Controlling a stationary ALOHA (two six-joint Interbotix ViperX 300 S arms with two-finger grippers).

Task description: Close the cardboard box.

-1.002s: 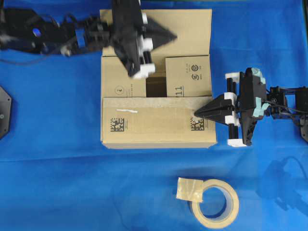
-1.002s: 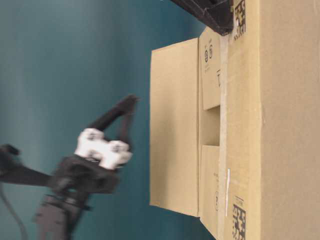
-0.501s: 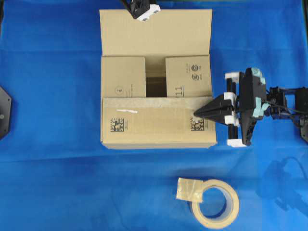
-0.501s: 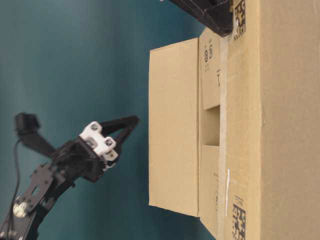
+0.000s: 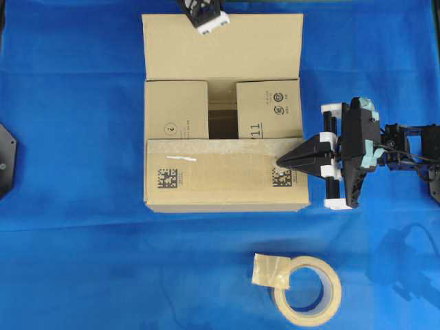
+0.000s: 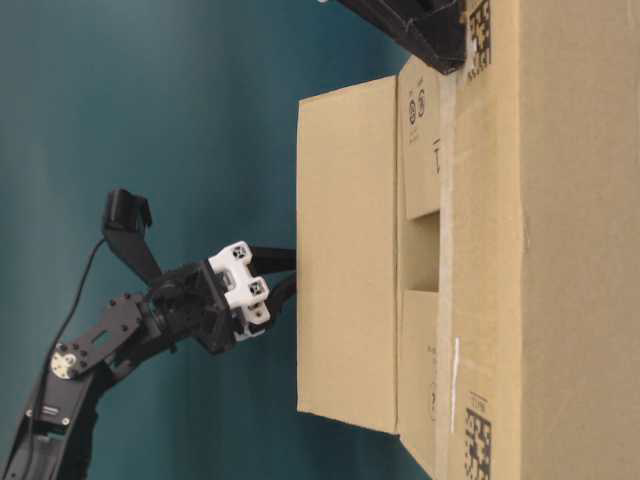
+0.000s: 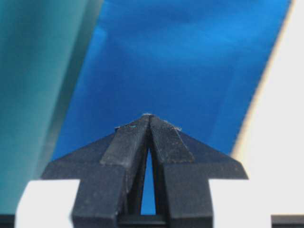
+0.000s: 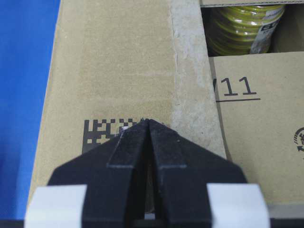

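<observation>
- The cardboard box (image 5: 223, 137) sits in the upper middle of the blue surface (image 5: 75, 240). Three of its four flaps lie folded in: two short ones and the long near flap (image 5: 225, 173) with the data-matrix codes.
- The far flap (image 5: 222, 45) is the one not yet down. In the table-level view it lies folded open outward, away from the box top.
- Your left gripper (image 6: 282, 275) is behind that flap, its tip at or just against the outer face. Its jaws are clenched to a point with only a sliver of gap, gripping nothing.
- Your right gripper (image 5: 283, 161) rests its tip on the right end of the near flap, beside a data-matrix code (image 5: 281, 178). Its jaws are pressed together and empty.
- The step in hand looks to be pushing the far flap over. Push near the flap's middle and far out on its face, so it hinges evenly instead of twisting.
- Keep the right tip pinning the near flap, so the box does not slide and that flap does not spring up.
- Watch the meeting edge: the far flap should land against the near flap's taped edge (image 5: 216, 146), not ride over it.
- A tape roll (image 5: 307, 291) lies near the front, well apart from the box.
</observation>
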